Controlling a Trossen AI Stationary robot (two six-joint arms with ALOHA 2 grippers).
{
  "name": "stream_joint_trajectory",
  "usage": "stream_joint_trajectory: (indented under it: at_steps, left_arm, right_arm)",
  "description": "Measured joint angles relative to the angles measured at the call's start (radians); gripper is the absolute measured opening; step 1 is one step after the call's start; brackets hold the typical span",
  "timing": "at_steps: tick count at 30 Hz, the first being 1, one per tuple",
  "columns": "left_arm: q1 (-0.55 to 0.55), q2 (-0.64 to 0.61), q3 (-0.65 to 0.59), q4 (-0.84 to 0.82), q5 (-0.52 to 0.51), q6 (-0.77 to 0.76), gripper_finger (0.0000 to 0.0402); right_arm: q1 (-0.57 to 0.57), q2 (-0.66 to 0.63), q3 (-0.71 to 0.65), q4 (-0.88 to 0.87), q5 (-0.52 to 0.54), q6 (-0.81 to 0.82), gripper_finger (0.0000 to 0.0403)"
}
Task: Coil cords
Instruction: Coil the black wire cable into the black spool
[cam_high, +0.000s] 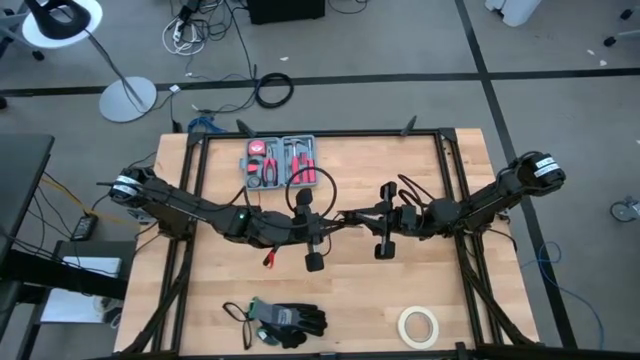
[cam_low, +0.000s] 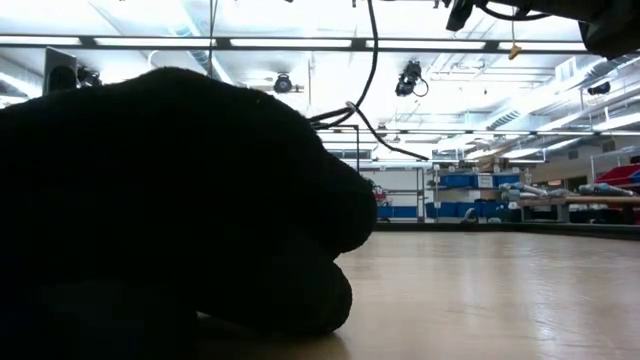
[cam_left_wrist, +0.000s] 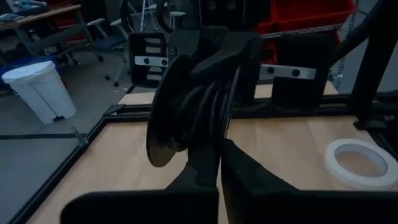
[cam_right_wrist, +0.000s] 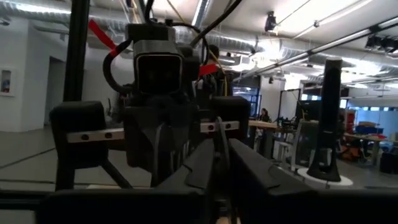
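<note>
Gloves: black fabric gloves are lying closest to the low camera, filling much of that view; from above they are sitting near the front edge of the worktop.
Worktop: light wooden worktop with a black metal frame is carrying everything.
Left claw: left claw is reaching in over the middle of the worktop, fingers pressed together, pinching the edge of the coil.
Cord: thin black flexible cord is sitting as a round, disc-like coil right at the left claw's tips, standing on edge in the left wrist view; the loose loop near the tool case is the left arm's own cable.
Right claw: right claw is facing the left claw at mid-worktop, just beside it; fingers are showing only a thin gap, and a thin strand is running between them, so it looks like it is nipping the cord, though the contact is hard to make out.
Tool case: grey open plastic case with red-handled tools is lying at the back of the worktop.
Tape: white roll of tape is lying flat near the front right corner, well apart from both claws.
Floor: thick black cable ring is lying on the grey floor beyond the worktop.
</note>
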Motion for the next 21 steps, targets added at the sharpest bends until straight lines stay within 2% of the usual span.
stream_joint_trajectory:
  at_steps: [10,15,21]
  left_arm:
    - [0.000,0.000,0.000,-0.032,-0.003,-0.001,0.0001]
    - [0.006,-0.002,0.002,-0.057,-0.054,-0.006,0.0000]
    - [0.004,-0.003,0.035,-0.153,-0.026,-0.004,0.0000]
  right_arm:
    - [0.014,-0.010,0.000,-0.023,0.013,0.096,0.0160]
    - [0.038,-0.083,0.000,-0.049,-0.019,0.103,0.0186]
    - [0.072,-0.208,0.000,-0.215,0.018,0.105,0.0197]
